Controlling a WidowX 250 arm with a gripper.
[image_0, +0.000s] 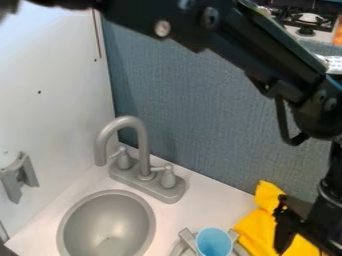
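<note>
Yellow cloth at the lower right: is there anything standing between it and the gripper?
Nothing visible does. The gripper is right at the yellow cloth, overlapping it in view, though actual contact can't be confirmed. The blue cup is off to the cloth's left in the picture, not between them.

A bright yellow cloth (255, 228), soft, bunched and creased, lies partly hidden at the right of the white counter (208, 202), near the light-blue cup (214, 243), its upper end narrowing into a rounded fold.
</note>
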